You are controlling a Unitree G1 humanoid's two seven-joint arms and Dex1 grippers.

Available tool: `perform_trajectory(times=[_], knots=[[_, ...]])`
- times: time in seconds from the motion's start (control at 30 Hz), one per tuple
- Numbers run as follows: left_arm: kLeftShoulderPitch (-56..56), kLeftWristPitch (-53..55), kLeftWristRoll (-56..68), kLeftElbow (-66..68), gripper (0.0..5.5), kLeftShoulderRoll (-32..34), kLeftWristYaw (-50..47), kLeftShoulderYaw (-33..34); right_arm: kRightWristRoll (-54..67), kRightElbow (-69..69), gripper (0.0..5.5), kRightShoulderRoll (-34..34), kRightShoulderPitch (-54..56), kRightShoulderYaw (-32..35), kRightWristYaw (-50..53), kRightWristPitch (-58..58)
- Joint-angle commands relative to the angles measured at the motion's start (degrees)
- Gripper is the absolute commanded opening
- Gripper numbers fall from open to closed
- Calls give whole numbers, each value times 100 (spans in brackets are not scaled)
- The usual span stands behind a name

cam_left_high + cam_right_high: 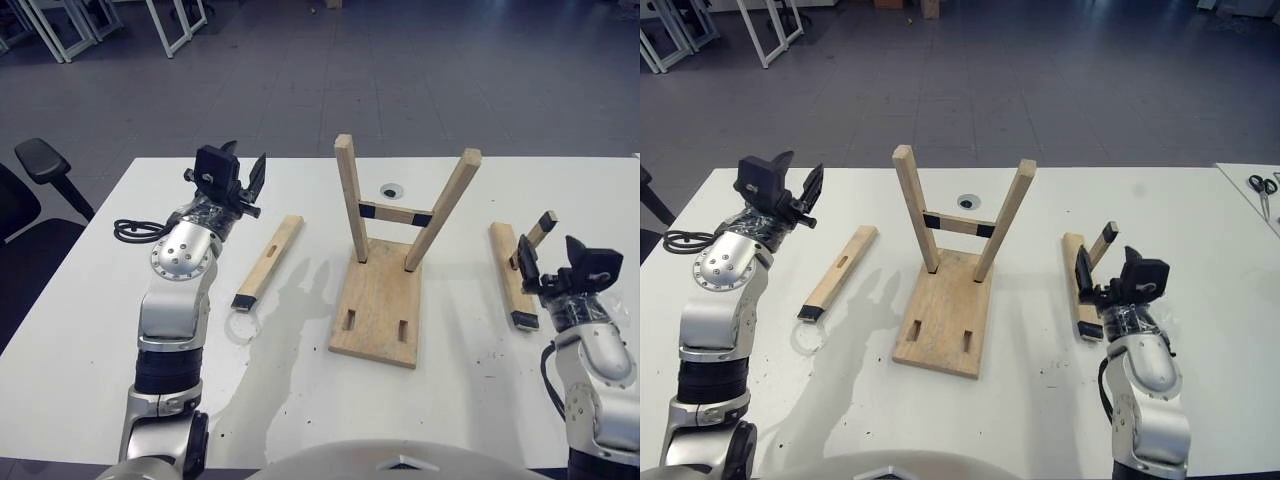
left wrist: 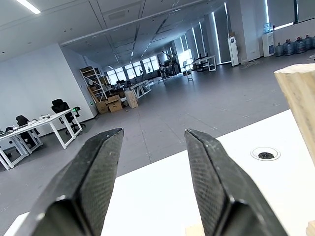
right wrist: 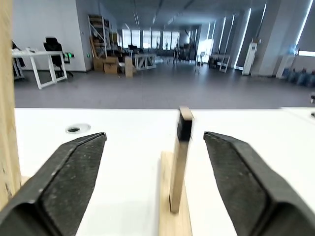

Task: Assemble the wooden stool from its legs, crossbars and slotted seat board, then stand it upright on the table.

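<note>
On the white table (image 1: 455, 400) the slotted seat board (image 1: 375, 312) lies flat at the centre, with two legs (image 1: 350, 195) standing up from its far end, joined by a crossbar (image 1: 395, 213). A loose leg (image 1: 268, 260) lies between the board and the left gripper (image 2: 153, 140), whose jaws are apart and hold nothing. On the board's other side lies another leg (image 1: 500, 245) with a short crossbar (image 1: 540, 228) rising from it, just ahead of the right gripper (image 3: 155, 140), whose jaws are also spread and bare.
</note>
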State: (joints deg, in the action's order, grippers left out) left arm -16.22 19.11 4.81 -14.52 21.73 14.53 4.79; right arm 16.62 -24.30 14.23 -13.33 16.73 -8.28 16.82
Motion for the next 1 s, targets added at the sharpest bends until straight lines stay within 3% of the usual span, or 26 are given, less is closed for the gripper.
perform_trajectory(times=[0.03, 0.37, 0.67, 0.83, 0.9, 1.0], knots=[[-81, 47, -63, 26, 230, 0, 29, -74, 161, 704, 390, -139, -202, 51, -213, -42], [-197, 14, -30, 213, 230, -42, 70, -149, -177, 1918, 390, -130, 8, -83, -192, -142], [-262, -103, -10, 400, 230, -62, 91, -132, -477, 2244, 228, -254, 205, -249, 12, -486], [-407, -213, 25, 457, 230, -117, 27, -63, -336, 2273, 204, -18, 853, -31, -34, -466], [-516, -179, 254, 449, 230, -264, -71, 140, -148, 2064, 204, 61, 1158, 132, -42, -419], [-951, 435, 1899, 183, 230, -1013, -436, 1071, 616, 1417, 204, 304, 2028, 489, -93, 29]])
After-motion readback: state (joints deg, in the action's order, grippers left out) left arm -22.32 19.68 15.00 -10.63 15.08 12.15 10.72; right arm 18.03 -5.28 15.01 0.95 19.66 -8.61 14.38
